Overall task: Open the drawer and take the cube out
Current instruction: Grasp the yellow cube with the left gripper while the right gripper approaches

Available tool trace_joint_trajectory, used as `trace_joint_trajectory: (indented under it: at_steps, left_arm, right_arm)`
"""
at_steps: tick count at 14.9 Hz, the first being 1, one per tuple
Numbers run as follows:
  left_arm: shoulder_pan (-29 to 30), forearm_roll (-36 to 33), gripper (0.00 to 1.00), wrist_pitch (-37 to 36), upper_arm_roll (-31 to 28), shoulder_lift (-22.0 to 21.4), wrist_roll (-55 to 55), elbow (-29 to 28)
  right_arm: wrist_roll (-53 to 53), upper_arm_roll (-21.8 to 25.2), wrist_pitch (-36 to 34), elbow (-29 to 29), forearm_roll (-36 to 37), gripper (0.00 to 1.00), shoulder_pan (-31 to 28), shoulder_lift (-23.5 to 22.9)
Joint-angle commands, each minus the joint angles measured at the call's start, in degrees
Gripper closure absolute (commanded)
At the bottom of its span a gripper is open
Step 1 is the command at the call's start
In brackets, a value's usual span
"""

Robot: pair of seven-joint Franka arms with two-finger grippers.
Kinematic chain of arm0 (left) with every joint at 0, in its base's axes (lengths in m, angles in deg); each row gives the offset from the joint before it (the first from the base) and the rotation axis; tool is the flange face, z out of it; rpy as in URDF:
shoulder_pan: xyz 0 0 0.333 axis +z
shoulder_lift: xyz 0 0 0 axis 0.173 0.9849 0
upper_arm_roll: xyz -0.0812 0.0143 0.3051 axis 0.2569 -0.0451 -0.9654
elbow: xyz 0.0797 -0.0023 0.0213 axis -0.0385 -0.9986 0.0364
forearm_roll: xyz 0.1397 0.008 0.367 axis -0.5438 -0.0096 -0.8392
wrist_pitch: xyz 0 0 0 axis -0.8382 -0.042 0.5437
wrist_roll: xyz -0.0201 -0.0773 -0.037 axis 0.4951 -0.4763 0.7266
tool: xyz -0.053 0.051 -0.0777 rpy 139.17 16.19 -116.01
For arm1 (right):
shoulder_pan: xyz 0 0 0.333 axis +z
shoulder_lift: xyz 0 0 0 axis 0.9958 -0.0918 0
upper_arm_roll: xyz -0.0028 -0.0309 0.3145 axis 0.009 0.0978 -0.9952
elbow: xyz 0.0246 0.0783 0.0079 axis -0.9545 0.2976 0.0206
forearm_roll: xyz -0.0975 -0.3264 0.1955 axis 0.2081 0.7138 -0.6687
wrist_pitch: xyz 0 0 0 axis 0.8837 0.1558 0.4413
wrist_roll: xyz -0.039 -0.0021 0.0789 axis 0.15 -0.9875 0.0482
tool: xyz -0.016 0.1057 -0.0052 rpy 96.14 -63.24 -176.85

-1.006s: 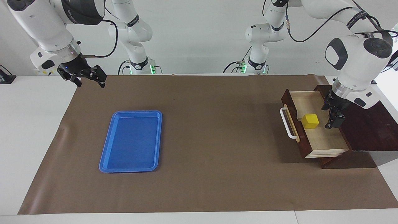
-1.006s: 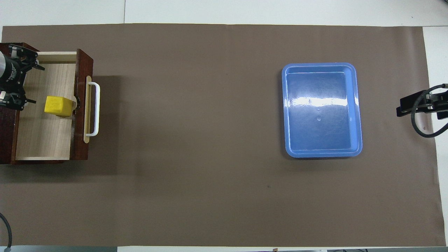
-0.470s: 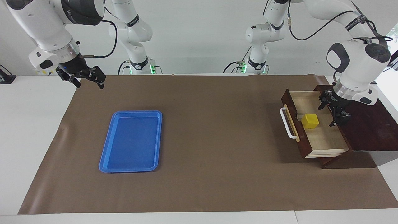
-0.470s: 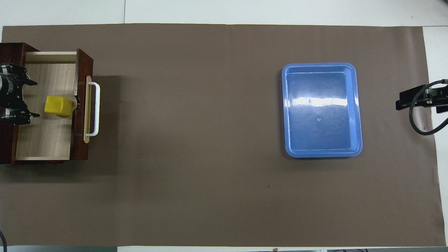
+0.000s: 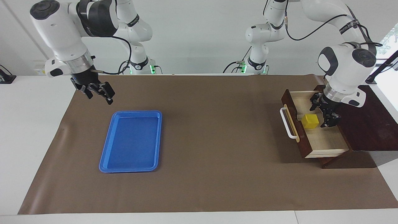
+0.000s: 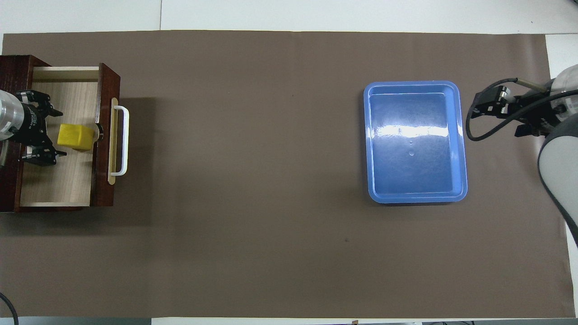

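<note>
Left end effector (image 5: 322, 114) hangs over the pulled-out drawer (image 5: 323, 141), fingers spread wide and empty, just beside the cube (image 5: 310, 121) without touching it. That yellow cube sits on the drawer's pale floor, close to the front panel with the white handle (image 5: 286, 123). Over at the right arm's end of the table (image 5: 211, 174), the right end effector (image 5: 99, 92) hovers released above the brown mat, near the blue tray (image 5: 132, 141).
</note>
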Motion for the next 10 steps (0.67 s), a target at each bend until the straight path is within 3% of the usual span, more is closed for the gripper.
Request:
trace_joint_trajectory:
  at_steps: [1,5,8,9,10]
  left_arm:
    - [-0.71,0.77,0.0,2.72,-0.47,-1.88,0.34,-3.92]
    - [-1.24,0.77,0.0,2.9,-0.47,-1.96,-0.45,-4.63]
    - [-1.42,0.68,0.0,2.9,-0.47,-1.88,-0.89,-4.63]
    - [-1.51,0.68,0.14,2.98,-0.47,-1.88,-0.98,-4.55]
    - [-1.51,0.68,0.41,2.98,-0.47,-1.79,-0.98,-4.37]
  right_arm:
    - [-7.87,-0.11,1.17,0.22,-4.44,0.0,-0.34,-1.45]
    - [-20.51,-0.2,1.17,-1.79,-9.8,0.0,0.27,-5.31]
    - [-35.6,-0.2,1.69,-7.58,-11.92,0.0,4.65,-11.36]
    - [-41.58,-0.2,2.39,-10.04,-14.02,0.0,5.89,-13.48]
    - [-45.99,-0.2,3.1,-11.28,-16.56,0.0,6.51,-14.8]
